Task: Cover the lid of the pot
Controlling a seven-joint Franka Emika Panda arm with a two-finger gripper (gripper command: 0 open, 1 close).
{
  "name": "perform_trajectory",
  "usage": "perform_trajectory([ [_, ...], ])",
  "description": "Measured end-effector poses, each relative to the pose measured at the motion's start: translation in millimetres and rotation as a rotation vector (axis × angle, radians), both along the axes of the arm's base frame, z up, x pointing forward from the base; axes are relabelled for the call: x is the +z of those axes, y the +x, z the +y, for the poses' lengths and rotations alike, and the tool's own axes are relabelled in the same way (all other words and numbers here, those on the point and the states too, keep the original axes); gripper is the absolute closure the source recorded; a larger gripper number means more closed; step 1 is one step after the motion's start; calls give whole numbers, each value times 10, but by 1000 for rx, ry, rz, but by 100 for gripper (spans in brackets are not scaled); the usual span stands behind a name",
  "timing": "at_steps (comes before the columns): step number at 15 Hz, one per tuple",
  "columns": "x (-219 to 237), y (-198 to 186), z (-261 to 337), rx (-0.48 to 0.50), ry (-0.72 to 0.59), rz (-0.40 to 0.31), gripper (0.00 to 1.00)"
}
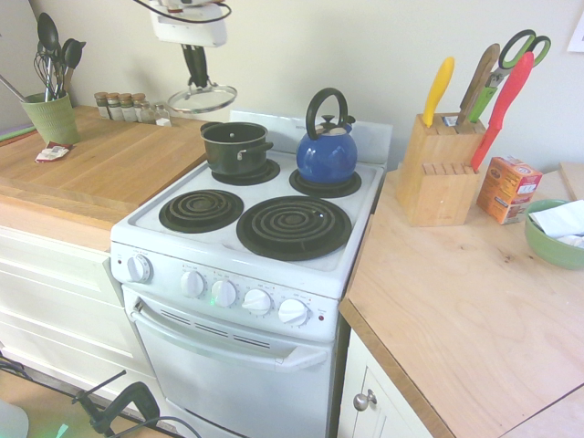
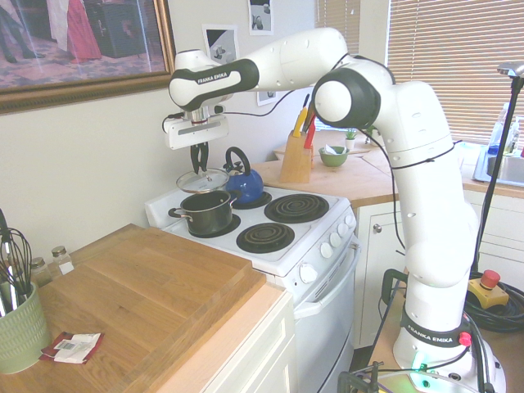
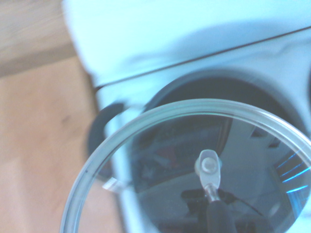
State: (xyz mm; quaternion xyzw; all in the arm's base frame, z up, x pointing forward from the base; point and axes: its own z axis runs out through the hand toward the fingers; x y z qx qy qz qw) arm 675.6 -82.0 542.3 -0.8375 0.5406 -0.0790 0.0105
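Near: white electric stove (image 1: 239, 239), four black coil burners. Back left burner: small dark grey cooking pot (image 1: 235, 146), shiny rim, uncovered. Beside it, back right: blue kettle (image 1: 327, 153), black loop handle. Above pot, slightly toward left counter: round clear glass lid (image 1: 203, 99), metal rim, hanging level, clear of pot. End effector (image 1: 195, 75) clenched on lid's black handle, pointing straight down.

One camera looks down at the stove (image 1: 246, 228) from the front, fairly close. The other stands farther back, past the wooden counter (image 2: 155, 303), and shows the stove (image 2: 278, 237) mid-frame. Both share it. The wrist camera looks straight down, very close, through the lid (image 3: 160, 165).
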Motion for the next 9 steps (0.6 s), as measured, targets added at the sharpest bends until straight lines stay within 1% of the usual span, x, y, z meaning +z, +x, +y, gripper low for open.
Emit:
perform_trajectory([
  [4,-325,213,-156,-10,17,32,100],
  [9,-624,300,-183,-14,22,69,100],
])
